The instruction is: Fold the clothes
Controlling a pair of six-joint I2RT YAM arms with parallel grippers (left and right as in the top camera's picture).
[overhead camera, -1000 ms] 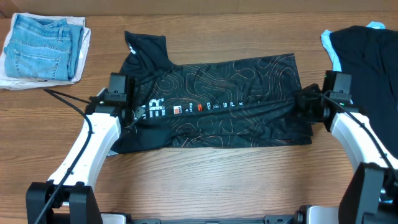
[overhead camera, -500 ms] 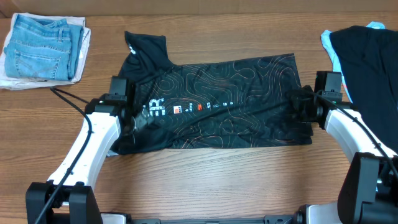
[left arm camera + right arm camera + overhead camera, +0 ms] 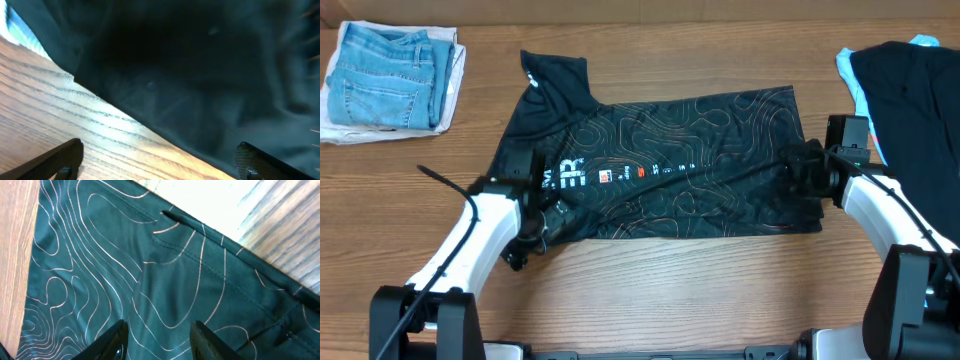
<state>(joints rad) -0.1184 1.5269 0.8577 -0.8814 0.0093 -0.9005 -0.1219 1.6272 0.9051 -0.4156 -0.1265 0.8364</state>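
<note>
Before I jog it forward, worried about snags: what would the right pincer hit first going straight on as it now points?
The black shirt: the right pincer points at its patterned fabric, jaws apart, apparently just above it; depth is unclear.

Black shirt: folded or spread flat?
Partly folded: the shirt lies as a doubled band, lettering partly hidden, one sleeve sticking out upper left.
</note>
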